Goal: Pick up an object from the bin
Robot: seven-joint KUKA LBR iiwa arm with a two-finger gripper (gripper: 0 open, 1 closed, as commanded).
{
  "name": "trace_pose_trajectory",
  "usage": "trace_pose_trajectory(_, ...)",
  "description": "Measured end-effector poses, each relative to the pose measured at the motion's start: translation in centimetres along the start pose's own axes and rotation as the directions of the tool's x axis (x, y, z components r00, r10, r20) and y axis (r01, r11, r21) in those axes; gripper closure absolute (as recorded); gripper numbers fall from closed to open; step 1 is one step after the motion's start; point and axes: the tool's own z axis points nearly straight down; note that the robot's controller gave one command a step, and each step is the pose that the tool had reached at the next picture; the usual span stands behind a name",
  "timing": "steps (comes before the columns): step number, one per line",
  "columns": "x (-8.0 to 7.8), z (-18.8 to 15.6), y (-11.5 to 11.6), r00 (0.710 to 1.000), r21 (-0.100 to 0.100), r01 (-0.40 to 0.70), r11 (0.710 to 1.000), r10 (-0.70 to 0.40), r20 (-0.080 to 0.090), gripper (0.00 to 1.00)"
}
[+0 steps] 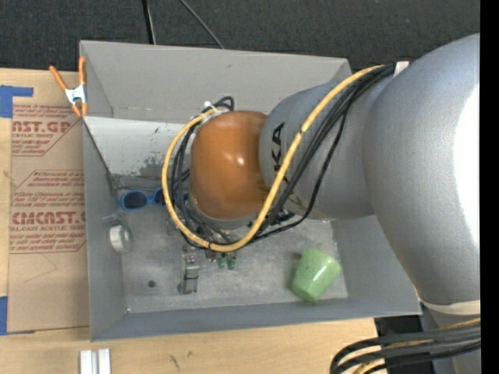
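My gripper reaches down below the arm's orange cover to the bin floor, left of the middle and near the front wall. Nothing lies directly beneath it that I can see. A pair of blue sunglasses lies against the left wall, up and to the left of the gripper. A small silver roll sits at the left wall, level with the gripper and a short way from it. A light green cup lies on its side at the front right, well apart from the gripper.
The arm with its orange cover and looped cables hangs over the middle and right of the bin and hides the floor beneath. Bare grey floor shows between the gripper and the green cup.
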Motion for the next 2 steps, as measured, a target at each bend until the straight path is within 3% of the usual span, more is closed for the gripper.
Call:
trace_pose_trajectory(1,-1.0,8.1,-8.1,0.96,0.0,0.281,0.96,-0.281,-0.008,0.0)
trace_pose_trajectory(2,-7.7,-1.6,-6.8,0.869,0.001,0.494,0.869,-0.494,0.008,0.0)
